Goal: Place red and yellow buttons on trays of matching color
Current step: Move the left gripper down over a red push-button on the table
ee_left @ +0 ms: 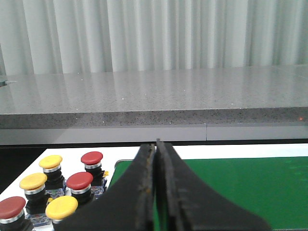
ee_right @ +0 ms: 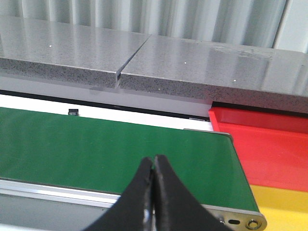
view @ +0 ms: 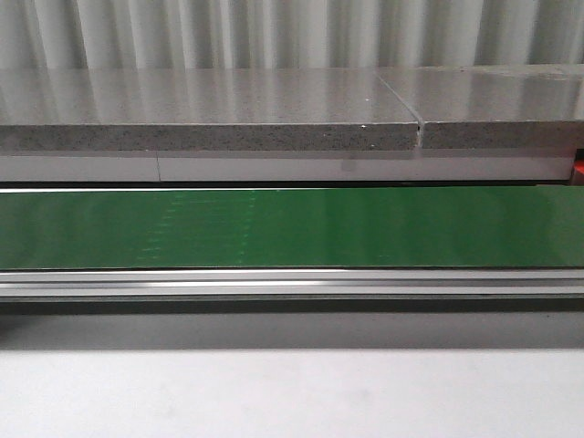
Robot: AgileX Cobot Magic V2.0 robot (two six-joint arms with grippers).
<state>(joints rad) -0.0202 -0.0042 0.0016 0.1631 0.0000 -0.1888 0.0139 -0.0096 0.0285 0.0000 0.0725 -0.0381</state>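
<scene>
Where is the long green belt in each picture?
Front view: the green belt runs straight across the middle, edge to edge.
Left wrist view: it shows behind the left gripper, with the buttons off its end.
Right wrist view: it ends beside the red tray.
Shared landmark: the grey stone ledge behind it.

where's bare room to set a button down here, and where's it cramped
Bare: the green conveyor belt, between the grey stone counter and its metal rail; also the red tray and yellow tray past the belt's end. Crowded: the red and yellow push buttons beside the belt's other end.
</scene>
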